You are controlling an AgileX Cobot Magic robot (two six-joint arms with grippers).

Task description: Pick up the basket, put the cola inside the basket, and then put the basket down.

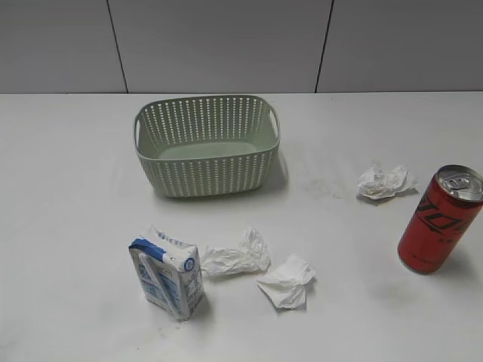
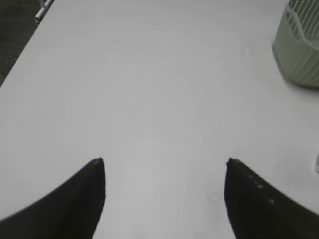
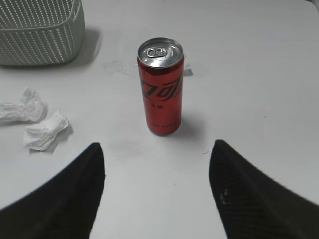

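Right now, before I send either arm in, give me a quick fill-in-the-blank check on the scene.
1. The basket holds ____.
2. The cola stands ____ on the table.
3. The right gripper is ____, with the can ahead of its gap.
4. The milk carton has ____ crumpled tissues just to its right.

Missing words: nothing; upright; open; two

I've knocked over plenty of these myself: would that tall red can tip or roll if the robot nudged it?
Probably tips easily: the can is tall and slim on a small base. Once down, its round body would likely roll across the smooth table. Its glossy metal may feel slippery between the fingers.
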